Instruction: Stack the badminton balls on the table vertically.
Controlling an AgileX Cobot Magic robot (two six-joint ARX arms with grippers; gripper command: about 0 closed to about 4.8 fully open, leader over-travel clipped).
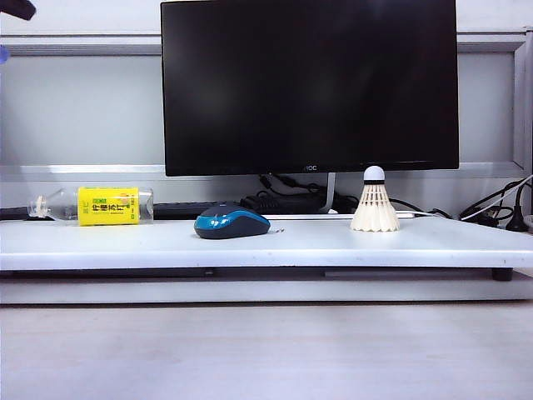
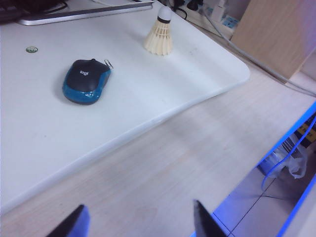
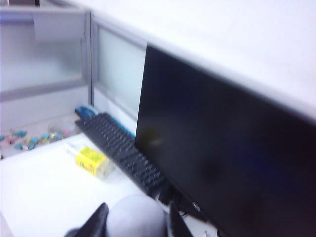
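White feather shuttlecock (image 1: pixel 375 208) is standing upright, cork tip up, on the table (image 1: pixel 333 243) just in front of your monitor (image 1: pixel 310 83), a bit right of the blue-black mouse (image 1: pixel 232 224). Your left gripper (image 2: pixel 140 222) hangs over the lower wood-grain surface with its fingers spread wide, nothing between them. Your right gripper (image 3: pixel 136 222) is up high, fingers pinching something rounded and whitish (image 3: pixel 136 217), too blurry to name

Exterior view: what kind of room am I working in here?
Most likely an office cubicle desk: a large dark monitor stands on the white table, a keyboard lies beside it, a blue-black mouse sits in front, and grey partition panels run behind.
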